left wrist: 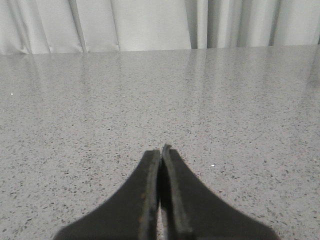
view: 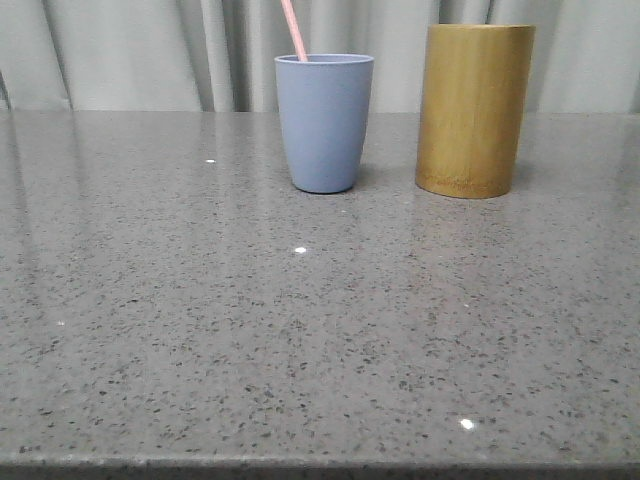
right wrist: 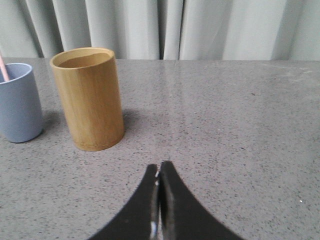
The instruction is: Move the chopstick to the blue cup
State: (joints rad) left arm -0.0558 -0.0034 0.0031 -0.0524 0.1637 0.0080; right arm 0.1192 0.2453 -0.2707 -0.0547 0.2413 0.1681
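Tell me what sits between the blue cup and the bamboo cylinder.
Nothing: in the front view, bare grey table separates the blue cup from the bamboo cylinder.

The blue cup (view: 324, 122), a matte pale greyish-blue handleless tumbler tapering to a rounded base, stands upright on the tabletop (view: 300, 330). The thin pale pink chopstick (view: 294, 29) stands inside it, leaning left above the rim.
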